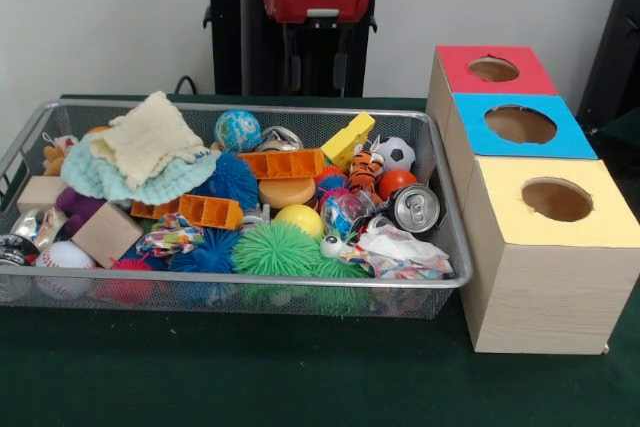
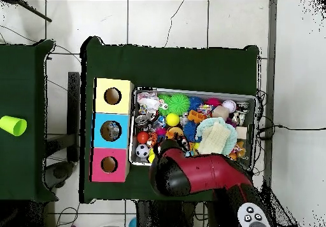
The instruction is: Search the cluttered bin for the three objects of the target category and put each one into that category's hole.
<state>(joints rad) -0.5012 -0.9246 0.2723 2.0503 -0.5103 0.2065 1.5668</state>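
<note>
A wire mesh bin [image 1: 447, 277] holds a heap of toys: a soda can [image 1: 415, 209], a soccer ball [image 1: 397, 153], a globe ball [image 1: 237, 130], a yellow ball [image 1: 299, 219], a green spiky ball [image 1: 275, 249], orange blocks [image 1: 285, 164], a wood block [image 1: 106, 234] and folded cloths [image 1: 150, 137]. Beside the bin stand three boxes with holes, topped red [image 1: 455, 65], blue [image 1: 480, 107] and yellow [image 1: 500, 182]. In the overhead view the red arm [image 2: 204, 177] reaches over the bin's edge nearest the robot. My gripper [image 2: 165, 147] hangs above the toys there, dark and half hidden under the arm.
From above, the boxes [image 2: 97, 131] line the bin's left side [image 2: 132, 126], and something greyish shows inside the blue box's hole. A green cup [image 2: 13, 125] lies on a separate table at the far left. Cables run over the floor tiles.
</note>
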